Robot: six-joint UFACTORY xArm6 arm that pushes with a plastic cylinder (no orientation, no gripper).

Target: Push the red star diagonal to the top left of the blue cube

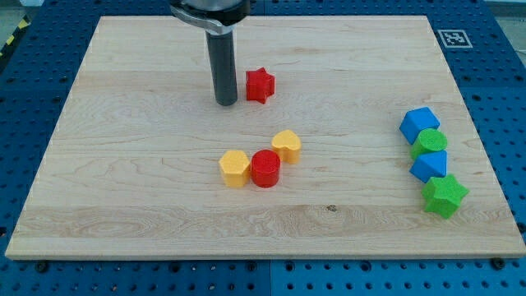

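Note:
The red star lies on the wooden board in the upper middle of the view. My tip stands just left of the star, a small gap apart from it. The blue cube sits at the view's right, at the top of a column of blocks, far right of the star and a little lower.
Below the blue cube lie a green cylinder, a second blue block and a green star. In the middle sit a yellow hexagon block, a red cylinder and a yellow heart. The board's right edge is near the column.

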